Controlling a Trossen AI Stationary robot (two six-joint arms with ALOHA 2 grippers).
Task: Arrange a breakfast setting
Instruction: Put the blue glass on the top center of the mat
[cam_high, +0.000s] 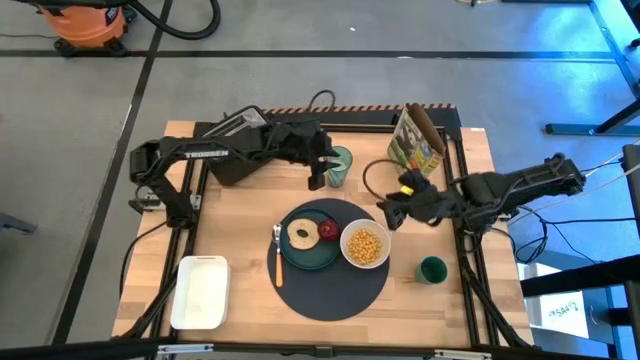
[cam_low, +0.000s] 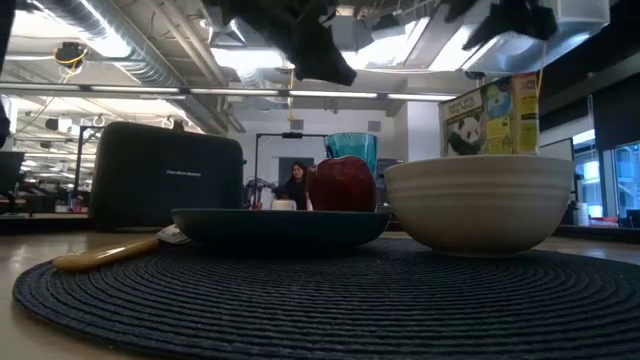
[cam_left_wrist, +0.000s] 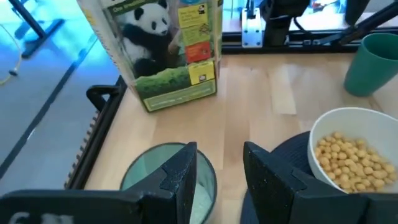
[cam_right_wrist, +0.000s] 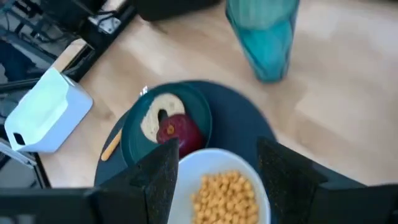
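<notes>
A round dark mat (cam_high: 335, 292) holds a dark teal plate (cam_high: 310, 255) with a bagel (cam_high: 300, 235) and a red apple (cam_high: 329, 230). A white bowl (cam_high: 365, 246) of yellow cereal sits on the mat to the plate's right, and a small utensil (cam_high: 277, 258) lies to its left. The translucent green tumbler (cam_high: 341, 165) stands upright on the wood beyond the mat. My left gripper (cam_high: 318, 178) is open and hangs above the tumbler (cam_left_wrist: 146, 177), clear of it in the low view (cam_low: 322, 55). My right gripper (cam_high: 386, 214) is open above the bowl's far right rim (cam_right_wrist: 205, 165).
A panda cereal box (cam_high: 417, 140) stands at the far right. A small dark green cup (cam_high: 432, 269) stands right of the mat. A white rectangular tray (cam_high: 201, 292) lies at the near left. A black case (cam_low: 165, 175) stands at the far left.
</notes>
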